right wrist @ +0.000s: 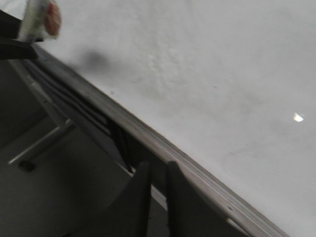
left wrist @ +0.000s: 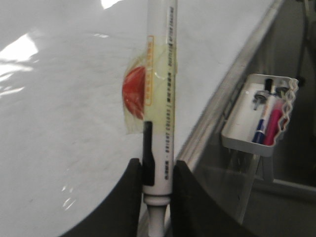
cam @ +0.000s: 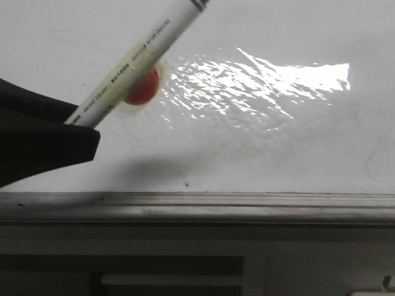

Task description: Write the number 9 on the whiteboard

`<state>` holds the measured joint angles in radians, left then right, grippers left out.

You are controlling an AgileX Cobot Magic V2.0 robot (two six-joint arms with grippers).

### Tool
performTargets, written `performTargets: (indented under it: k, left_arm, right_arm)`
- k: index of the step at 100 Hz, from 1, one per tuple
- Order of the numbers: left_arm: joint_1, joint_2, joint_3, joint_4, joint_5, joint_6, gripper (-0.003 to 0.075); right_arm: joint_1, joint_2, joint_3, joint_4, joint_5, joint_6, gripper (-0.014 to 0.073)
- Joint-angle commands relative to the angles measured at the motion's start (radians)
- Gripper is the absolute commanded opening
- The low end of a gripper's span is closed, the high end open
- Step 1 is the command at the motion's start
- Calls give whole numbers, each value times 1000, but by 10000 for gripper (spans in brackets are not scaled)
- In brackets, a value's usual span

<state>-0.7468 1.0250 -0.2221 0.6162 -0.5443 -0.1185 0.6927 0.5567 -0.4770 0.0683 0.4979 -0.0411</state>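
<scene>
The whiteboard point(cam: 259, 154) is glossy white with faint grey smudges and a bright glare patch. No black number 9 shows on it in any view. My left gripper point(cam: 79, 122) is shut on a white marker point(cam: 142, 55) with a red disc point(cam: 143, 86) taped to its barrel. The marker slants up to the right over the board, and its tip is out of frame. In the left wrist view the jaws point(left wrist: 157, 165) clamp the marker point(left wrist: 160, 98) near its rear end. My right gripper point(right wrist: 157, 168) is slightly open and empty, below the board's edge rail point(right wrist: 197, 170).
A grey metal rail point(cam: 247, 203) runs along the board's lower edge, with a small dark speck point(cam: 186, 183) just above it. A white wire tray point(left wrist: 242, 133) with several spare markers hangs beside the board. A metal stand leg point(right wrist: 39, 143) is below the rail.
</scene>
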Motion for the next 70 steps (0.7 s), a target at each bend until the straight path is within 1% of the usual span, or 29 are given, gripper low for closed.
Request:
performTargets:
  k: [1,6,11,18,25,34,52,59,70]
  left_arm:
    - [-12,-18,-32,108,-79,-8,-20]
    - [-12,-18,-32,121,-85,-8,-20]
    - [-12,-18,-32,121,-103,-8,-20]
    - [-12,-18,-32,126,-155,-8,-20]
    - [-12,-18,-32,152,-196,-8,-20]
    - [-12,-18,-32,187,-204,-8,-20]
    - [-12,-18,-32,186,-203,-8,-20]
    - [-12,-18,-32,185,-202,-8,-20]
    - [-12,-18,-32,185,-202,-8,-20]
  right_arm:
    - [74,85,-82,7,-72,-48,262]
    - [133,131,-121,7,-72,-49,349]
    - [182,173,-158,7,-58,-49,380]
    - [236,221,-203,7,-55,-47,376]
    - [268,262,-241,7,-60,-47,376]
    - [277,300,-279,10,-70,-47,376]
    - [277,357,-323,26,-74,-47,375]
    - [279,372,-326,41,-80,-47,348]
    - [297,394,-326,67,-95,-47,268]
